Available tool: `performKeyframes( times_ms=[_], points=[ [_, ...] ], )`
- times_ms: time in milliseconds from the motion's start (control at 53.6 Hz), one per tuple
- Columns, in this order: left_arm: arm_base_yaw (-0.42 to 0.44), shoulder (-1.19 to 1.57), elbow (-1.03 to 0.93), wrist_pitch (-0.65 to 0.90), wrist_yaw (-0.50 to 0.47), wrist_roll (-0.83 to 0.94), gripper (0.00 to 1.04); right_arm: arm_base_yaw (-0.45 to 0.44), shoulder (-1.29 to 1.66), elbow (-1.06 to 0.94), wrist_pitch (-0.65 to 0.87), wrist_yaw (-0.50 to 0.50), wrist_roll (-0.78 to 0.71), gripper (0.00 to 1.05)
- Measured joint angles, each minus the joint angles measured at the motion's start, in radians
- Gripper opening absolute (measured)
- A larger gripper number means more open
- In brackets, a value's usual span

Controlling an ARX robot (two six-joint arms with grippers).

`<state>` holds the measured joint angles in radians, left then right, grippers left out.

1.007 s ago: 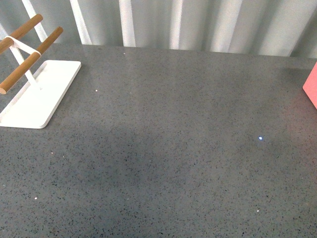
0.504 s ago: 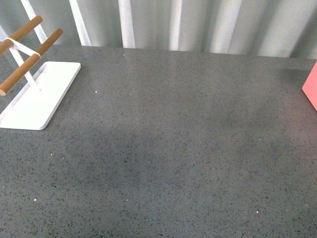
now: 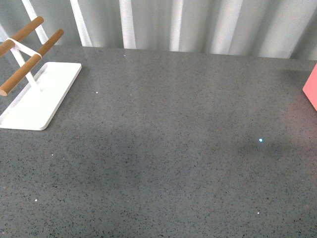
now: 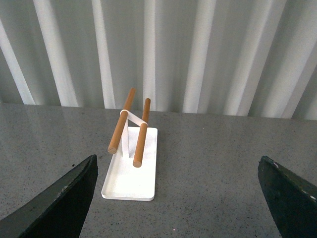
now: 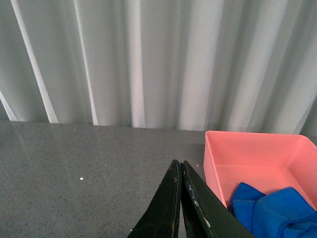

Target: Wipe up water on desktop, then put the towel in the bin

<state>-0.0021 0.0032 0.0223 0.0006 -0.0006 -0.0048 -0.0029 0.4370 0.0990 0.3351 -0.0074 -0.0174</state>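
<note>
Towel (image 5: 277, 210): bright blue, soft, bunched in thick folds, lying inside the pink bin (image 5: 247, 153), a smooth rigid open box at the tabletop's right side. Judgement: both steps look done; no water shows on the tabletop (image 3: 173, 148), dark grey, speckled, stone-like. Next move probably only calls for backing the arms clear. Right tool (image 5: 181, 198): tips pressed together, holding nothing. Left tool (image 4: 178, 198): spread wide, empty. White rack (image 4: 131, 163) with 2 round wooden bars stands apart.
</note>
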Motion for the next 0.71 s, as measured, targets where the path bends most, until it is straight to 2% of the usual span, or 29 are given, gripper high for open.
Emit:
performKeyframes(
  times_ms=[709],
  points=[
    [0.000, 0.000, 0.000, 0.000, 0.000, 0.000, 0.98, 0.000, -0.228, -0.077, -0.122, 0.003, 0.002, 0.03]
  ],
)
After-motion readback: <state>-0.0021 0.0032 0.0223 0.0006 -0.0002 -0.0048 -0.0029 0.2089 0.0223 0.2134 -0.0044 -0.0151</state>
